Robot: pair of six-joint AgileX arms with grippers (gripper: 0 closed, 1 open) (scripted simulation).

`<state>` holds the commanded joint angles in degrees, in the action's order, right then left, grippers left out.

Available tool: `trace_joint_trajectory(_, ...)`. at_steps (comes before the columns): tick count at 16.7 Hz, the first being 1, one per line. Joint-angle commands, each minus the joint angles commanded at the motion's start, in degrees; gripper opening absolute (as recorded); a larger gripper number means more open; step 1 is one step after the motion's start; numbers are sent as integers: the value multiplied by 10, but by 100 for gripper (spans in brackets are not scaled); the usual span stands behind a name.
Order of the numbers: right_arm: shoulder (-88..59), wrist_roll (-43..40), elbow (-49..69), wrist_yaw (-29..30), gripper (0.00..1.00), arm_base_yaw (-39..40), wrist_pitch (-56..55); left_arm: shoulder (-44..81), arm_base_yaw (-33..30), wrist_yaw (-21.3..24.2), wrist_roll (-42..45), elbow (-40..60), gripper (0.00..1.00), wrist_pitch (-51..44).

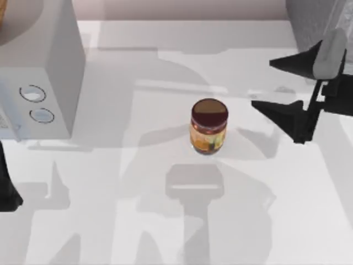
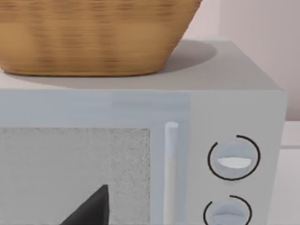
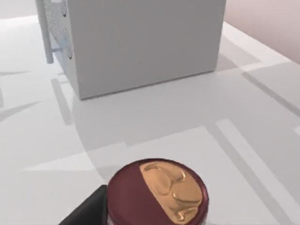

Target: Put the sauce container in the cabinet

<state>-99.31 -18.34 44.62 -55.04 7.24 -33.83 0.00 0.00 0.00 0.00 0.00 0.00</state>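
- Two arms are on my screen, and I read the table from the top view's left across to its right.
- At nine o'clock stands a pale grey box-shaped microwave-like cabinet [image 1: 44, 72] with two round dials on its front; its door is shut, with a slim vertical handle [image 2: 171, 154] beside the dials.
- On the cabinet's top sits a woven tan wicker basket [image 2: 93, 37], seen close in the left wrist view.
- My left gripper [image 1: 6, 187] is at about eight o'clock, at the table's left edge, facing the cabinet's front. One dark fingertip [image 2: 91, 208] pokes into the left wrist view; I cannot tell how the jaws stand.
- At the table's centre stands the sauce container [image 1: 209, 127], a small round glass jar with a dark maroon-brown lid and an orange-yellow label, upright on the white tabletop [image 1: 165, 232], well apart from the cabinet.
- In the right wrist view the jar's lid [image 3: 157, 194] shows a golden patch, with one dark fingertip [image 3: 89, 211] just beside it.
- My right gripper [image 1: 276, 85] is at about two o'clock, near the jar but not touching it, its black jaws spread wide and pointing toward the jar.
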Motion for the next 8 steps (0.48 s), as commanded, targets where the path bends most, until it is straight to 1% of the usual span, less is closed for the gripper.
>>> trace_joint_trajectory(4,-193,-40,94,-113,100,10,-70,0,0,0,0,0,100,0)
trace_joint_trajectory(8,-329,-66,161,-194,100,16,-120,0,0,0,0,0,100,0)
